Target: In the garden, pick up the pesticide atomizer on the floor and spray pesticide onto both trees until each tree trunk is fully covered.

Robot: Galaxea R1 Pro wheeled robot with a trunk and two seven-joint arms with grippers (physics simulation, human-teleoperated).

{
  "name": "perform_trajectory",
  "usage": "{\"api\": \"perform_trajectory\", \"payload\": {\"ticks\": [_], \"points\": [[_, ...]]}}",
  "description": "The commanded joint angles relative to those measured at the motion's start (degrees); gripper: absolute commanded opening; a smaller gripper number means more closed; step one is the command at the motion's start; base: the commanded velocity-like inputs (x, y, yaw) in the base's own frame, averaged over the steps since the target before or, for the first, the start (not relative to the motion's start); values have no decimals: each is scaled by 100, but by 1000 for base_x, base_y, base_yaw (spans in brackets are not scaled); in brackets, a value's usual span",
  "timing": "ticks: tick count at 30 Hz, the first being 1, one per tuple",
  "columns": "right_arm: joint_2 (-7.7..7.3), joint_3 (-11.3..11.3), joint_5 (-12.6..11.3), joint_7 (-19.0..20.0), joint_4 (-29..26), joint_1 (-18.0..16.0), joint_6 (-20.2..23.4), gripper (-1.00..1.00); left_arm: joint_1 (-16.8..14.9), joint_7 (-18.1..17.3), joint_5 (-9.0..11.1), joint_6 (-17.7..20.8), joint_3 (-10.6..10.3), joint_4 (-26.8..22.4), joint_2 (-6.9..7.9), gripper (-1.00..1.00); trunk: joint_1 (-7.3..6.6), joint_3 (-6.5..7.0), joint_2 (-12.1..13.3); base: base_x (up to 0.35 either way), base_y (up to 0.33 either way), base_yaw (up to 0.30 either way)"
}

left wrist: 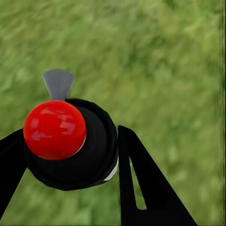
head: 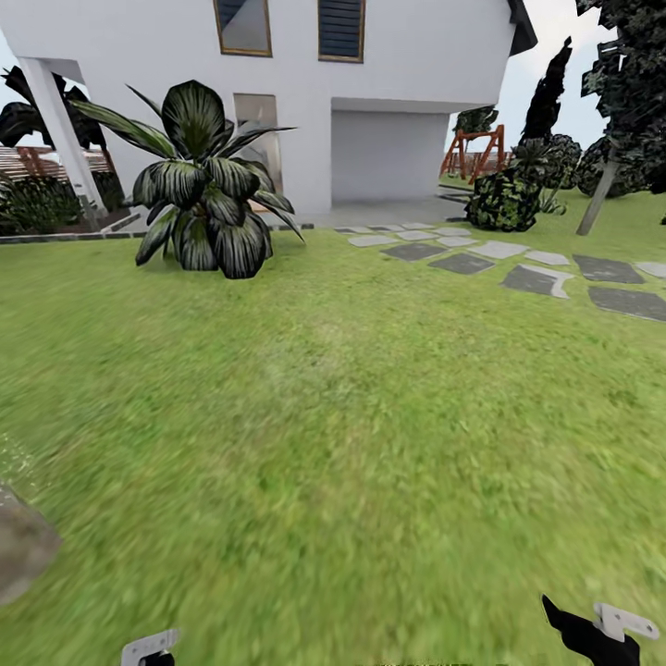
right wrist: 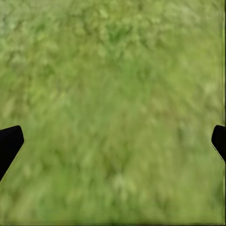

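Lawn ahead, stone slabs and house beyond; leaning trunk far right. Left wrist: left gripper clamped on atomizer, red top facing camera. Right wrist: right gripper spread wide, over grass.

Three cameras on one lawn: one high and wide, two low and close.

Your head camera sits high and faces forward and down across the grass toward the white house, with the big striped-leaf plant just before the house and the grey stone slabs to that plant's right; both arms barely enter at the near edge. Your left wrist camera looks along the left pincer from very close, down onto blurred grass past the pesticide atomizer clamped between its fingers. Your right wrist camera looks along the widely parted right pincer at grass alone. All three views share that lawn.
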Motion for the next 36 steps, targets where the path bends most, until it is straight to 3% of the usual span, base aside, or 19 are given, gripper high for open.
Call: {"api": "perform_trajectory", "payload": {"ticks": [1, 36], "points": [[0, -1, 2, 0, 0, 0, 0, 100, 0, 4, 0, -1, -1, 0, 0, -100, -23, 16, 42, 0, 0, -300], [0, 7, 8, 0, 6, 0, 0, 100, -1, 4, -7, -1, -1, 0, 0, -100, -791, 576, 1445, 0, 0, -295]]}}
